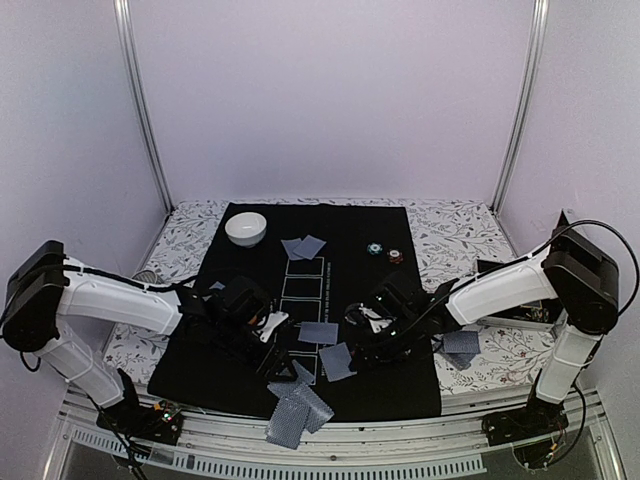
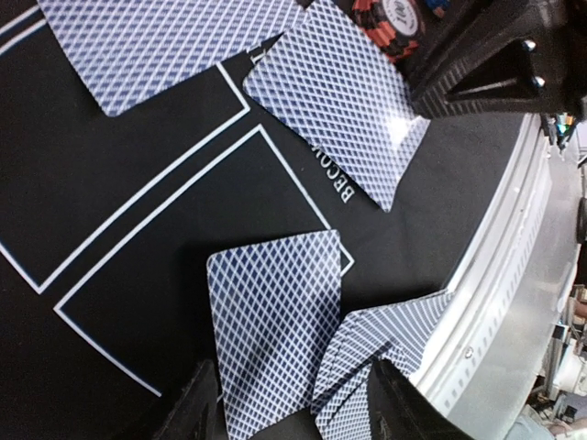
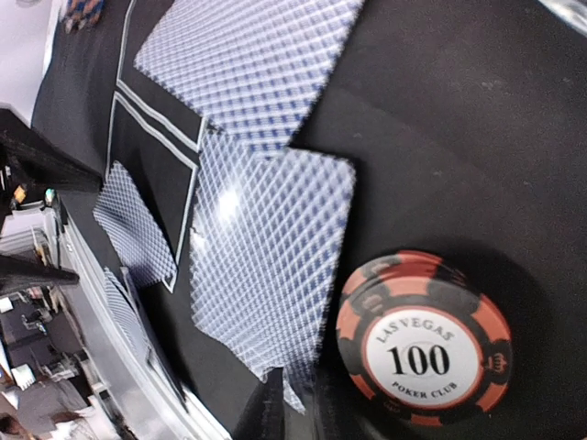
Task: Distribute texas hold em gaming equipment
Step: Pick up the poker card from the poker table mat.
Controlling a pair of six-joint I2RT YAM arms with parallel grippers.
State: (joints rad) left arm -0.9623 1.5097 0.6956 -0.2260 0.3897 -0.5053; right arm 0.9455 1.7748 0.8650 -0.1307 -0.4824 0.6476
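Observation:
My left gripper (image 1: 266,328) hangs open over the mat's near left, and its fingers (image 2: 197,408) straddle a grey-blue-backed card (image 2: 275,339) lying flat. My right gripper (image 1: 368,322) sits low at mid-mat; in the right wrist view (image 3: 298,412) its jaws are pinched on the corner of a card (image 3: 271,266). A red "100" chip (image 3: 422,346) lies just beside it and also shows in the left wrist view (image 2: 394,23). Teal (image 1: 374,248) and red (image 1: 396,257) chip stacks stand at the far right of the mat. Two cards (image 1: 303,247) lie far centre.
A white bowl (image 1: 245,228) stands at the mat's far left. A loose pile of cards (image 1: 297,405) overhangs the mat's near edge by the metal rail (image 2: 514,275). Another card (image 1: 462,344) lies on the patterned cloth to the right. Cards (image 1: 318,332) lie by the white rectangles.

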